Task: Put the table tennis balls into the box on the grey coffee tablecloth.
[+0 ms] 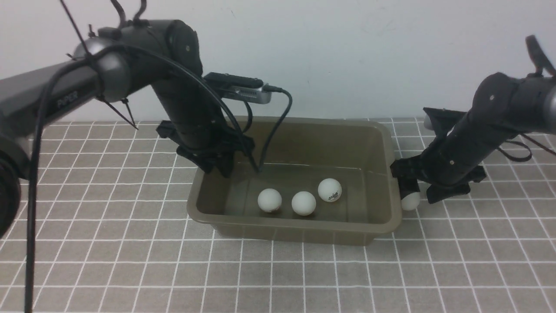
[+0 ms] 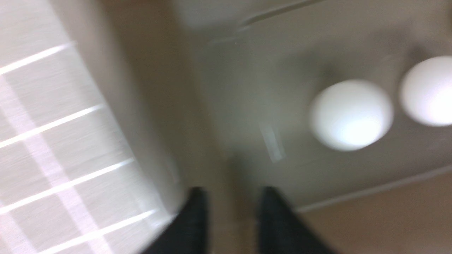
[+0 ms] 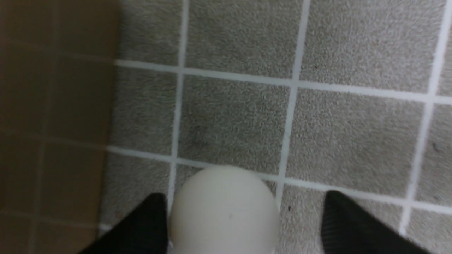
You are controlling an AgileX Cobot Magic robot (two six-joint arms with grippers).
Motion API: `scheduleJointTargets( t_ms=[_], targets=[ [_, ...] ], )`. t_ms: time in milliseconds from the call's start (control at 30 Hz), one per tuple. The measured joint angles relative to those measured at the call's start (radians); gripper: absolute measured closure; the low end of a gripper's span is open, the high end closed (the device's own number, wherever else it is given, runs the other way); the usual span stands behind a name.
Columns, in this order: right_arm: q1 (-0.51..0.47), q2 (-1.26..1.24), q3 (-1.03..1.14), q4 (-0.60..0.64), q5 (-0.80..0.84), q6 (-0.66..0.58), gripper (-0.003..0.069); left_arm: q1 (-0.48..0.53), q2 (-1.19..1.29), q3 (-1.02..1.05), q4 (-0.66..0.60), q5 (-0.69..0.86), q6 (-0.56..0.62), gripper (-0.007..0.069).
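The olive-brown box (image 1: pixel 295 228) stands on the grey coffee tablecloth (image 1: pixel 108 261). Three table tennis balls lie on its floor: two plain ones (image 1: pixel 269 200) (image 1: pixel 303 203) and one with a logo (image 1: pixel 329 190). My left gripper (image 1: pixel 234 167) hangs over the box's left wall, empty, with its jaws a little apart. Its blurred wrist view shows the gripper (image 2: pixel 233 192) and two balls (image 2: pixel 351 114) (image 2: pixel 429 90). My right gripper (image 1: pixel 417 194) is low beside the box's right wall. It is open around a fourth ball (image 1: pixel 410 201) on the cloth. In the right wrist view that ball (image 3: pixel 224 211) touches one finger (image 3: pixel 148 222), and a gap separates it from the other finger.
The box's wall (image 3: pixel 53 106) stands close beside the right gripper (image 3: pixel 243 194). The left wrist view shows the box's wall (image 2: pixel 141 106) with the cloth (image 2: pixel 42 123) outside it. A white wall rises behind the table. The left arm's cable (image 1: pixel 273 130) hangs into the box.
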Motion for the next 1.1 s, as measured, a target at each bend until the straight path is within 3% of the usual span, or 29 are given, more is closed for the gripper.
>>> scheduleJointTargets(
  t_ms=[67,167,300,433,600,700,767,800,833,933,1000,1100],
  targets=[
    [0.001,0.003,0.000,-0.016,0.001,0.000,0.0313,0.014,-0.046,0.001,0.014,0.015,-0.004,0.0573],
    [-0.007,-0.026,0.000,-0.032,0.025,0.006,0.0294,0.039,-0.175,0.003,0.026,0.039,-0.006,0.0621],
    [-0.015,-0.129,0.001,-0.015,0.072,0.034,0.0294,0.065,-0.366,0.034,0.026,0.051,-0.007,0.0629],
    [0.067,-0.287,0.001,0.047,0.023,-0.029,0.0294,0.078,-0.616,0.179,0.027,0.019,-0.020,0.0629],
    [0.199,-0.292,0.001,0.084,-0.129,-0.137,0.0291,0.078,-0.891,0.447,-0.001,-0.103,-0.056,0.0629],
    [0.223,-0.269,-0.001,0.087,-0.159,-0.149,0.0232,0.078,-1.000,0.563,-0.021,-0.165,-0.061,0.0629],
    [0.228,-0.253,-0.020,0.087,-0.156,-0.153,0.0104,0.078,-1.139,0.696,-0.036,-0.240,-0.066,0.0629],
    [0.228,-0.253,-0.020,0.086,-0.156,-0.153,0.0095,0.078,-1.148,0.703,-0.036,-0.243,-0.066,0.0629],
    [0.228,-0.254,-0.046,0.077,-0.138,-0.153,0.0039,0.078,-1.212,0.756,-0.040,-0.260,-0.067,0.0629],
    [0.228,-0.274,-0.093,0.054,-0.082,-0.141,0.0013,0.078,-1.280,0.801,-0.044,-0.258,-0.076,0.0629],
    [0.228,-0.323,-0.133,0.032,-0.020,-0.102,0.0066,0.078,-1.317,0.816,-0.047,-0.241,-0.092,0.0629],
    [0.228,-0.482,-0.154,0.004,0.012,-0.063,0.0291,0.079,-1.331,0.818,-0.047,-0.216,-0.093,0.0629]
  ],
)
